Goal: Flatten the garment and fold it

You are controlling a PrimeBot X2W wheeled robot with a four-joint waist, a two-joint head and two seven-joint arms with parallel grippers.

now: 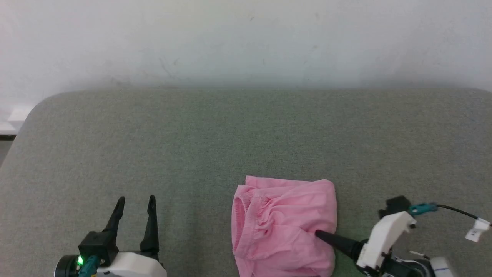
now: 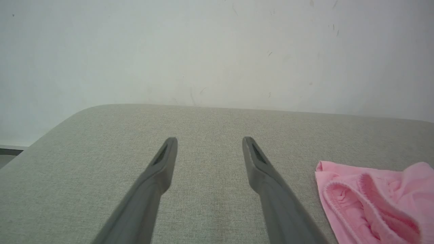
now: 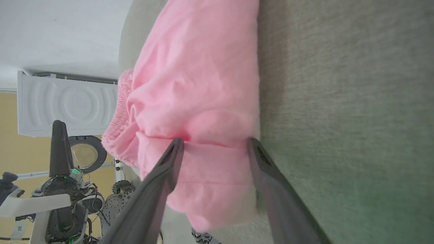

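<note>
Dark fingers of my right gripper (image 3: 215, 144) stand spread wide, clenching nothing. One lies on the pink garment (image 1: 284, 223) and the other runs along its right edge, against the grey pad (image 1: 230, 134). The garment sits bunched at the near side, right of centre. My left gripper (image 1: 136, 199) is well to its left, also spread and empty.
</note>
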